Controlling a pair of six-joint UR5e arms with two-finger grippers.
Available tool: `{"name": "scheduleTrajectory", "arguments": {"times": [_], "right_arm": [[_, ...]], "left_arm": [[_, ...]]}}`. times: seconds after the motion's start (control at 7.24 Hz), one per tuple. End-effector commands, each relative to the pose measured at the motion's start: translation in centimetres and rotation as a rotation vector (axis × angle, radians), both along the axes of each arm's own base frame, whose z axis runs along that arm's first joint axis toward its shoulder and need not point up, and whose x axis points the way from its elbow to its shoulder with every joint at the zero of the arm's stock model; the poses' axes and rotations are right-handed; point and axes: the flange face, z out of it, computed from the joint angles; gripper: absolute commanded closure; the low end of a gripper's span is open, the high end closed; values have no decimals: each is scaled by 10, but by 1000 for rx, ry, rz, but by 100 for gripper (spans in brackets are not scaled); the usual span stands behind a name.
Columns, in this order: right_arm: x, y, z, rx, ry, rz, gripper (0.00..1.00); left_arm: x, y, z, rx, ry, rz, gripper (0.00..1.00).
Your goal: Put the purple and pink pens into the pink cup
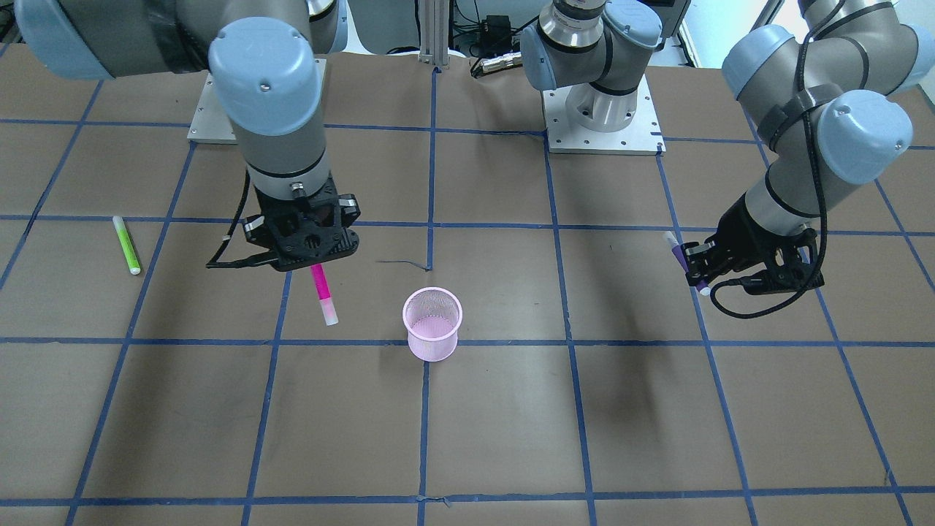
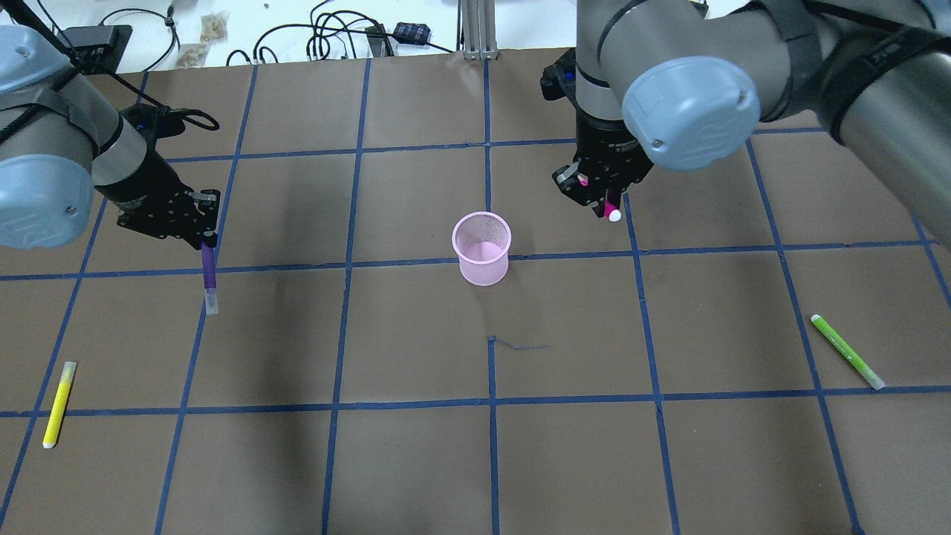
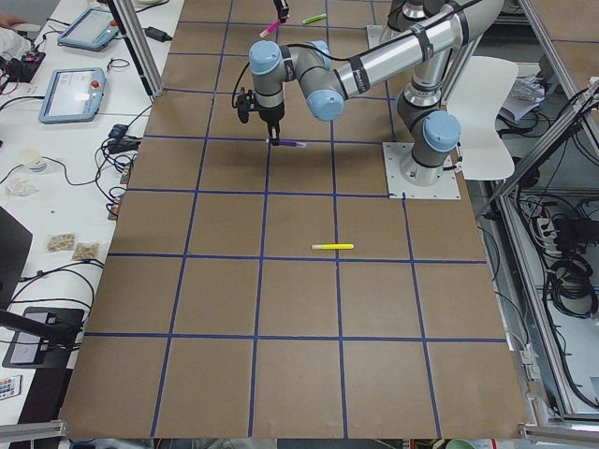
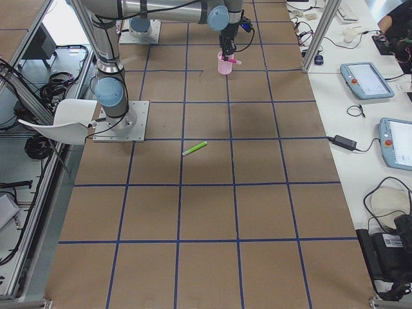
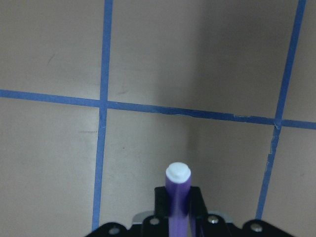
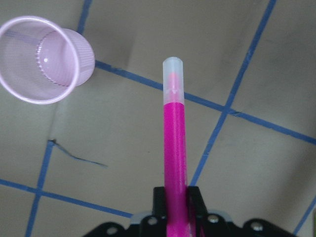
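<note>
Worry number one for me is the cup (image 1: pixel 432 323): it's a small pink mesh thing, see-through, looks light, standing upright and empty near the middle of the tabletop (image 2: pixel 416 461) with nothing holding it down. The right fingers (image 6: pixel 159 200) are clamped on the pink pen (image 1: pixel 322 292), which is held roughly level, near the cup but off to the side, not over the mouth yet. If that pen comes down off-centre or still level, I'd guess the cap clips the rim and knocks the cup over or shoves it along. The left fingers (image 5: pixel 160 197) are clamped on the purple pen (image 2: pixel 209 271), also roughly level, well apart from the cup on the other side. Second worry: both arms have to head for the same narrow opening, so if they go in together they could bump each other. The first pen leaning in the cup might also block the second one. Green pen (image 1: pixel 126 245) and yellow pen (image 2: pixel 58 403) lie flat far out, not in anyone's way as far as I can tell.
</note>
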Motion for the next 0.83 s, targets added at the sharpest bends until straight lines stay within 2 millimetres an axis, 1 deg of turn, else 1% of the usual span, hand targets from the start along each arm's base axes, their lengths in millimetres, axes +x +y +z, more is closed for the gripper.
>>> {"name": "scheduleTrajectory", "arguments": {"times": [0.0, 0.14, 0.28, 0.41, 0.55, 0.69], "right_arm": [[68, 7, 16, 78, -100, -32, 100], [93, 4, -5, 141, -67, -13, 100], [108, 5, -19, 163, -48, 26, 100], [112, 2, -32, 176, -46, 37, 100], [114, -5, -51, 197, -21, 39, 100], [116, -10, -59, 188, -9, 47, 100]], "left_arm": [[0, -1, 0, -2, 3, -1, 100], [0, -2, 2, -8, 1, -1, 100], [0, 0, -1, 0, 5, -1, 100], [0, -1, -3, 3, 6, -1, 100], [0, -1, -4, 3, 8, -1, 100], [-1, -1, -4, 4, 8, -2, 100]]}}
